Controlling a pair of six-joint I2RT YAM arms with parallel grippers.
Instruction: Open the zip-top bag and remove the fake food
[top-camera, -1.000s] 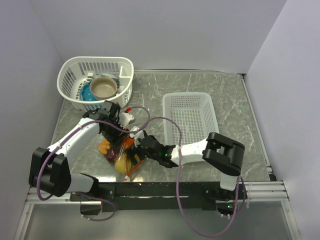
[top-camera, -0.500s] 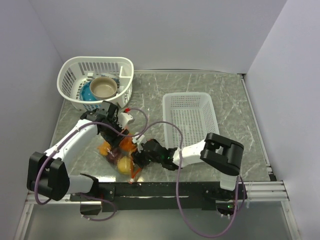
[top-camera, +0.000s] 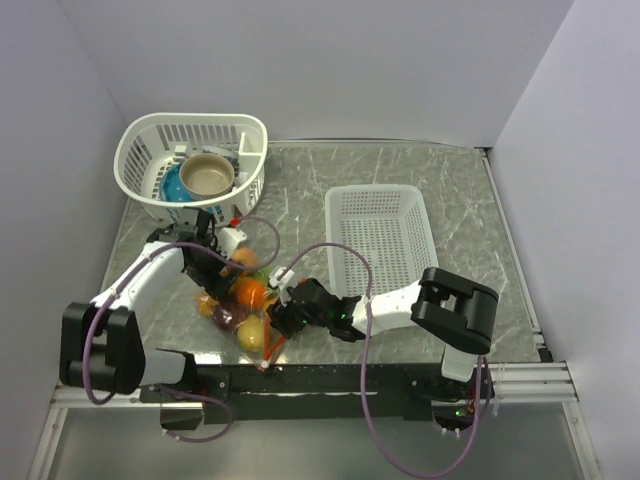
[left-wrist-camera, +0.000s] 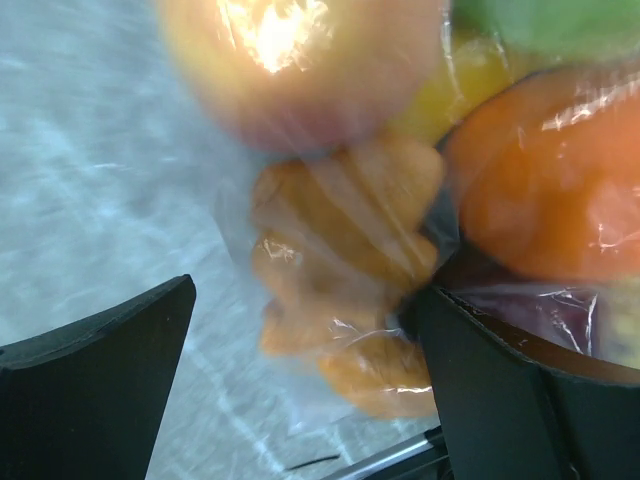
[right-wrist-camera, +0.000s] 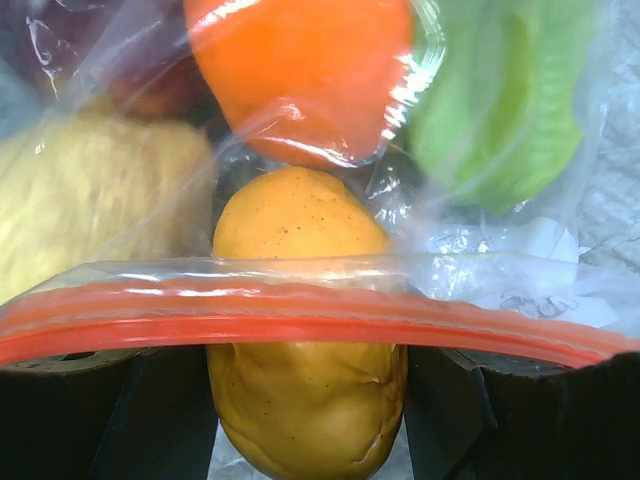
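The clear zip-top bag (top-camera: 243, 312) lies on the marble table near the front, between my two grippers. It holds the fake food: an orange piece (top-camera: 250, 292), a yellow piece (top-camera: 246, 336) and dark red and green ones. My left gripper (top-camera: 215, 272) is at the bag's far left side. In the left wrist view (left-wrist-camera: 305, 292) its jaws stand wide apart around a tan-orange piece (left-wrist-camera: 345, 250) inside the plastic. My right gripper (top-camera: 282, 316) is at the bag's right side. In the right wrist view (right-wrist-camera: 307, 385) its jaws are wide apart on either side of the yellow piece (right-wrist-camera: 300, 300). The orange-red zip strip (right-wrist-camera: 300, 322) crosses in front.
A round white basket (top-camera: 150, 150) at the back left holds a tan bowl (top-camera: 207, 175) and a blue dish (top-camera: 171, 186). A rectangular white mesh basket (top-camera: 375, 192) stands to the right of the bag. Walls enclose the table on three sides.
My left gripper has shifted left and back along the bag. My right gripper has pushed toward the front into the bag's zip edge. The food inside has shifted.
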